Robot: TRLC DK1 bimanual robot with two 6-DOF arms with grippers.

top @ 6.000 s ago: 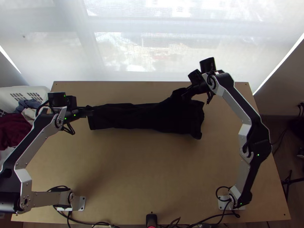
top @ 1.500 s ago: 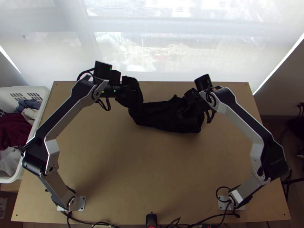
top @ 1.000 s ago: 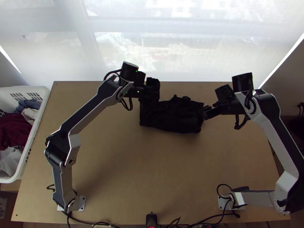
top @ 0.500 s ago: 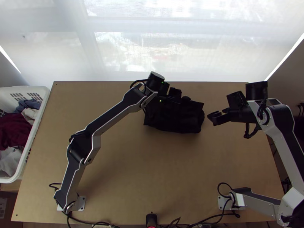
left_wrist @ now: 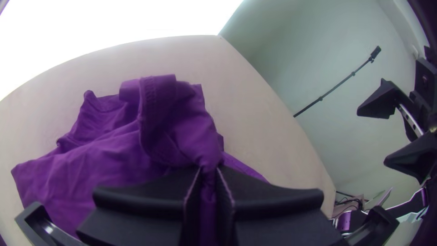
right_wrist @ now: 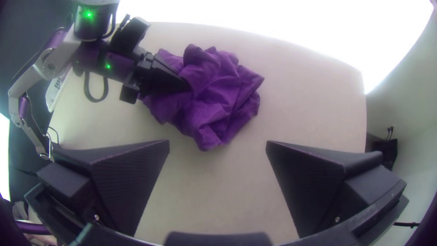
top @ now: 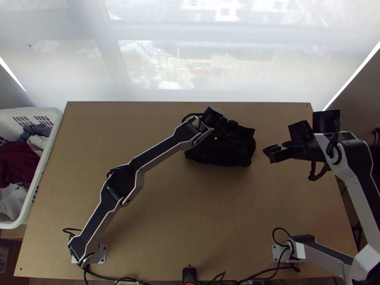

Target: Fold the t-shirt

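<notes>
Wooden table (top: 156,213), bunched t-shirt (top: 218,156)

Top view: t-shirt under the left gripper (top: 233,139), just beside the right gripper's (top: 267,154) fingertips. Left wrist view: fingers pressed together on gathered cloth, more spread beyond. Right wrist view: fingers wide apart, empty, t-shirt past their tips.

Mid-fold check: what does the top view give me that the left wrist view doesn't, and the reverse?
Top view: the laundry basket with clothes in it, and the left arm's base plate.
Left wrist view: the left gripper's shut pinch, and stitching on the bunched cloth.
Both: the T-shirt, table and open right gripper.
</notes>
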